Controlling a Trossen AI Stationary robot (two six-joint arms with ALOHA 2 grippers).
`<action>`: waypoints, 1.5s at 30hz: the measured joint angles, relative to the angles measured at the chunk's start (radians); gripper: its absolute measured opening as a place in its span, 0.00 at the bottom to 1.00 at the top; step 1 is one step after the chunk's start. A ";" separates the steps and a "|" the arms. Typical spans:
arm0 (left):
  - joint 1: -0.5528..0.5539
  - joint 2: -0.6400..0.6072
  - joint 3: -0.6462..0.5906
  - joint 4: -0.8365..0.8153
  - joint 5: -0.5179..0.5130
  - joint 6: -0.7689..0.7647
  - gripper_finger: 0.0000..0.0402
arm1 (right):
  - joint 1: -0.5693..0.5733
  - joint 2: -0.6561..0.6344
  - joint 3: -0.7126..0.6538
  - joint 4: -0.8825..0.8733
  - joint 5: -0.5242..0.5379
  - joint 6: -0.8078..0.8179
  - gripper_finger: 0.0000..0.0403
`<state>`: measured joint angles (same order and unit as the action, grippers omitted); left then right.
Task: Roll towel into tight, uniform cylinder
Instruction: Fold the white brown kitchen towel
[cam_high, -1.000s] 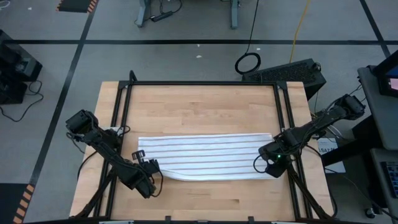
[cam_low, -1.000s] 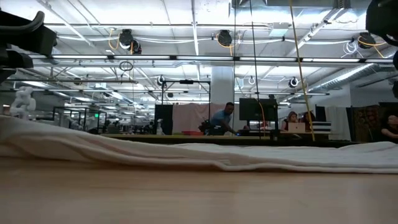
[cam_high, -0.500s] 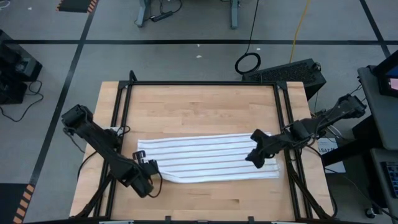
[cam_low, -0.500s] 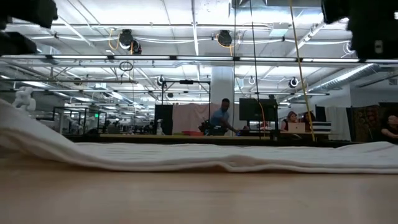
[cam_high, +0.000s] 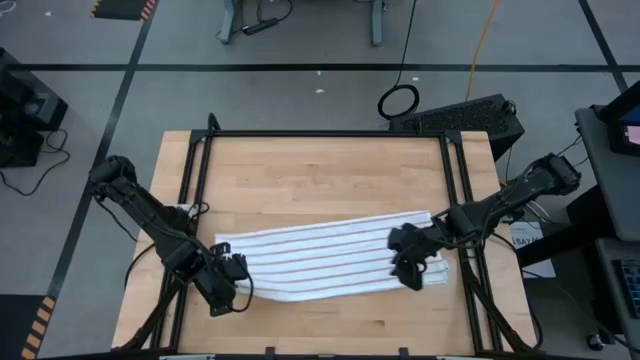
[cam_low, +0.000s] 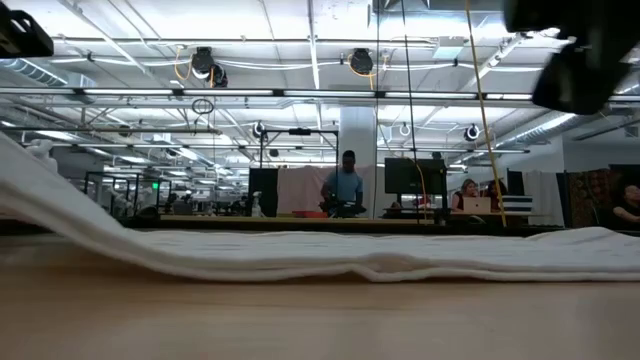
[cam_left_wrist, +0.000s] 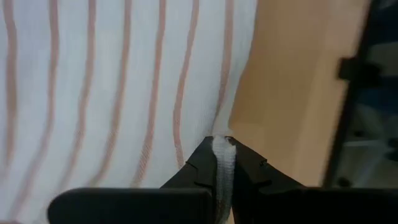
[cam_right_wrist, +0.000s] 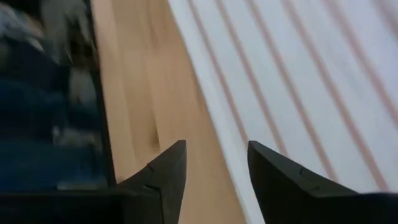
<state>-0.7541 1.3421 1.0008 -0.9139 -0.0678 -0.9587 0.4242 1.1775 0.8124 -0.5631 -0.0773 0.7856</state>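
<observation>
the desk (cam_high: 320, 170) is carrying the towel (cam_high: 320, 262), lying flat and unrolled across its near half. it looks soft, light and limp, best taken at corners or edges. the left gripper (cam_left_wrist: 222, 163) is pinching the near left corner; the right gripper (cam_right_wrist: 214, 168), jaws apart and empty, is hovering over the right end.
</observation>
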 joint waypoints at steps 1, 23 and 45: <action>0.004 -0.008 0.000 0.015 0.010 0.002 0.05 | -0.009 0.017 0.000 0.060 0.021 -0.013 0.41; 0.062 -0.027 -0.074 0.057 0.051 -0.159 0.05 | -0.118 0.397 0.371 -0.064 0.077 -0.227 0.43; 0.012 -0.027 -0.075 -0.084 -0.128 -0.329 0.05 | 0.087 0.073 -0.020 -0.351 -0.086 -0.157 0.41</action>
<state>-0.7418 1.3155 0.9260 -0.9980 -0.1959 -1.2875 0.5114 1.2504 0.7919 -0.9145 -0.1636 0.6287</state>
